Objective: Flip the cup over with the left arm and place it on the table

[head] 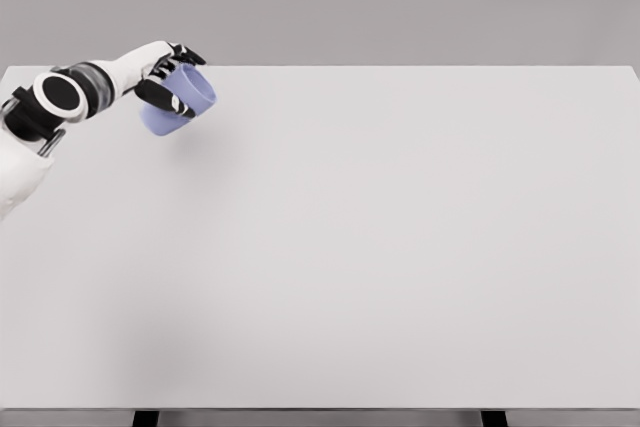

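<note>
Tabletop [380, 267] fills the near and middle view, white and broad, its front edge in view just above the bottom of the frame. Farther back at the left, the left hand [168, 75] has its dark fingers curled round a lavender cup [180, 99], which is tilted on a slant near the far left corner. A faint shadow lies under it, so it looks lifted rather than resting, though contact is hard to rule out. By my reading the grasp is made and the flip is partway; setting the cup down and letting go remain. Which end is the mouth is unclear. The right arm is out of sight.
</note>
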Action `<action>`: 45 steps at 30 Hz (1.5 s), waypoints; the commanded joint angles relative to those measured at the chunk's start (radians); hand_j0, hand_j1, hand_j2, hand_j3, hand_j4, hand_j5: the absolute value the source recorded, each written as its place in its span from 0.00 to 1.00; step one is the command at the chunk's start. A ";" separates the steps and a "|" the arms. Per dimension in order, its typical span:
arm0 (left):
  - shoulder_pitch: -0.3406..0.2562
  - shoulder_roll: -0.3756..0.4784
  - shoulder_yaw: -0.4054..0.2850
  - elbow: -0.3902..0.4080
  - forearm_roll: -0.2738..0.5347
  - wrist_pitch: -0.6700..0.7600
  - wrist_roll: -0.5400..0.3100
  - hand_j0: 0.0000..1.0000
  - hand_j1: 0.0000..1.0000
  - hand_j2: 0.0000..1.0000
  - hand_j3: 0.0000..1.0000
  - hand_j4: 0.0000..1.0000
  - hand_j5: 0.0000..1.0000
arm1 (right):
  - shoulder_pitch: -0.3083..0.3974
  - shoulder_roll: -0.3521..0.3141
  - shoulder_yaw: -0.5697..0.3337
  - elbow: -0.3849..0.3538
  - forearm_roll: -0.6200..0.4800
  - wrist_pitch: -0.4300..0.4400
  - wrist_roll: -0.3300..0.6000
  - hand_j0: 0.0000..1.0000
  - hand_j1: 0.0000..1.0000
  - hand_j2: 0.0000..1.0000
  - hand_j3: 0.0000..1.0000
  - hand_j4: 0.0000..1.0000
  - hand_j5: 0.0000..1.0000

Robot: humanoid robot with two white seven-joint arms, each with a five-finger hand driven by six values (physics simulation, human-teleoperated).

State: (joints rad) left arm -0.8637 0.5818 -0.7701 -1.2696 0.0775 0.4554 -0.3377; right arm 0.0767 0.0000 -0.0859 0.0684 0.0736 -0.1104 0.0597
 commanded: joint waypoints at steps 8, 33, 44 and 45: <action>0.021 -0.030 0.075 -0.019 -0.001 -0.060 0.002 0.78 0.78 0.78 0.78 0.78 0.78 | 0.000 0.000 0.000 0.001 0.000 0.000 0.000 1.00 1.00 1.00 1.00 1.00 1.00; 0.101 -0.077 0.181 -0.025 -0.010 -0.110 0.002 0.79 0.79 0.79 0.79 0.79 0.79 | 0.000 0.000 0.000 0.001 0.000 0.000 0.000 1.00 1.00 1.00 1.00 1.00 1.00; 0.094 -0.062 0.183 -0.033 -0.004 -0.109 0.000 1.00 1.00 1.00 1.00 1.00 1.00 | 0.000 0.000 0.000 -0.001 0.000 0.000 0.000 1.00 1.00 1.00 1.00 1.00 1.00; 0.095 -0.056 0.190 -0.048 -0.002 -0.107 0.000 1.00 1.00 1.00 1.00 1.00 1.00 | 0.000 0.000 0.000 -0.001 0.000 0.000 0.000 1.00 1.00 1.00 1.00 1.00 1.00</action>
State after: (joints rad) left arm -0.7685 0.5183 -0.5844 -1.3072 0.0716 0.3477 -0.3371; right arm 0.0767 0.0000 -0.0859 0.0684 0.0736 -0.1104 0.0597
